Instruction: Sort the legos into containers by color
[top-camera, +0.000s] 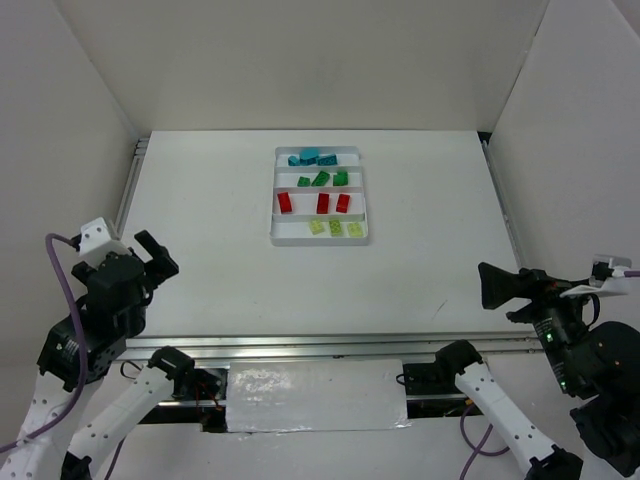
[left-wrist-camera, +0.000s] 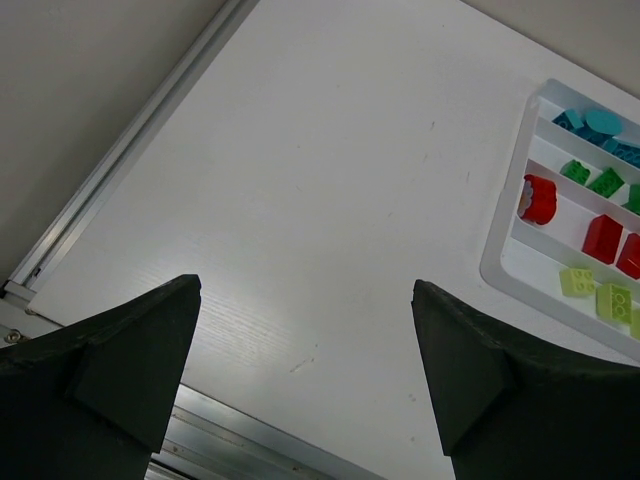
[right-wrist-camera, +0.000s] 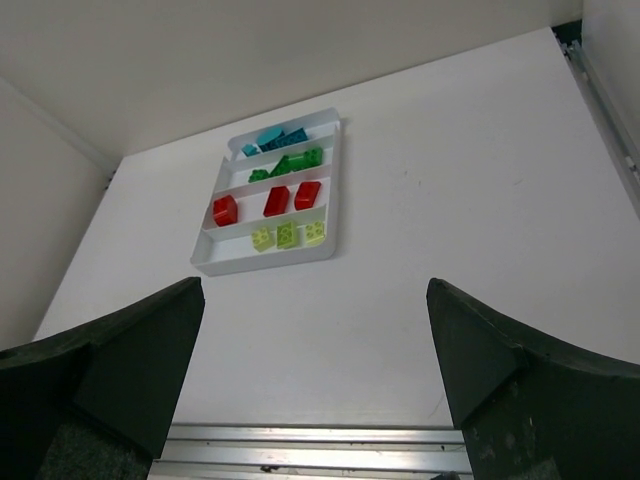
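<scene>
White walls closed round a white worktop (top-camera: 200, 220), and well out from the arms, toward its far side, lay the white tray (top-camera: 290, 231) with its four long compartments. Every one of the legos in view sat inside it. The teal legos (top-camera: 312, 157) filled the farthest compartment, the green legos (top-camera: 321, 179) the next, the red legos (top-camera: 322, 203) the third, and the yellow-green legos (top-camera: 335, 227) the nearest. No brick showed on the bare worktop in any of the three views, and no compartment appeared to mix colours.

Both arms were raised high at the near edge, well apart from the tray. The left fingers (left-wrist-camera: 130, 350) were spread wide with nothing between them. The right fingers (right-wrist-camera: 500, 370) were likewise spread and empty, the tray showing far off through the gap.

Judged from this, the sorting looked complete and the step in hand was the close of the task, not another pick. The next move probably called for little: a check that no brick lay hidden behind an arm or outside the views, then keeping both arms clear of the tray.
</scene>
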